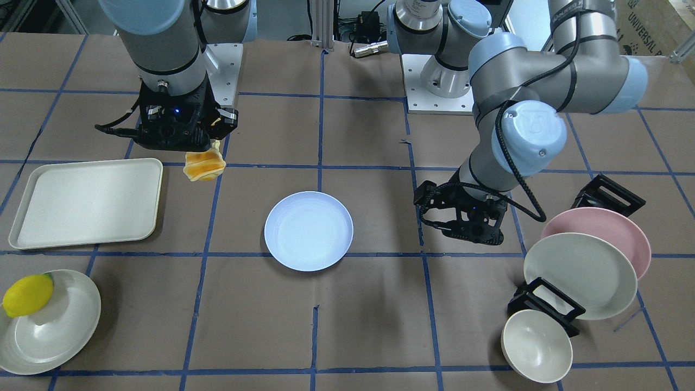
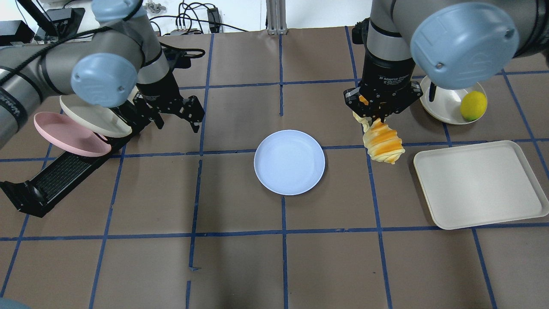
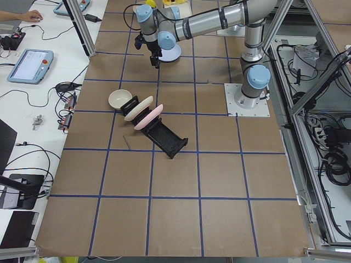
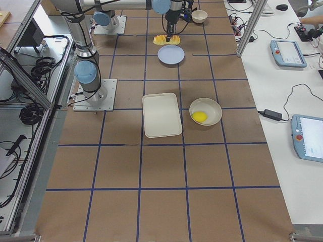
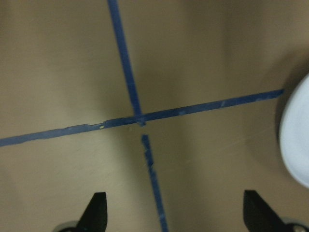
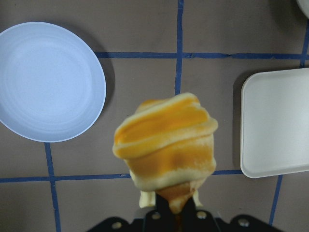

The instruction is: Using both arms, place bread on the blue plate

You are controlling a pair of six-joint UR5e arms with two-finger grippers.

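**Transfer stage, bread in the air.** The right arm [image 2: 386, 51] points straight down, and its jaws are closed on the middle of the bread [image 2: 383, 143]. The striped loaf hangs below them, apparently clear of the counter [image 2: 240, 257]. It sits between the blue plate [image 2: 289, 162] and the cream tray [image 2: 476, 184], just beside the plate's rim and not yet above it. In the right wrist view the plate lies up and to the left of the loaf, with nothing on it.

The left arm [image 2: 150, 73] hovers on the far side of the plate, next to the rack of pink and cream plates [image 2: 81, 128]. Its jaws are spread apart and hold nothing. In its wrist view only bare counter shows between the tips, with a sliver of the plate's edge at the right border.

**Step in hand:** the pick appears complete, and the carry to the plate is unfinished.

**Next move, as judged:** the right arm should travel sideways toward the robot's left until the loaf hangs over the plate's centre. It should then lower the loaf until it rests on the dish before the jaws part. The grip is around the middle only, so the soft loaf may swing or sag, and a slow approach is advisable. The left arm is well placed to steady the plate or a free end.
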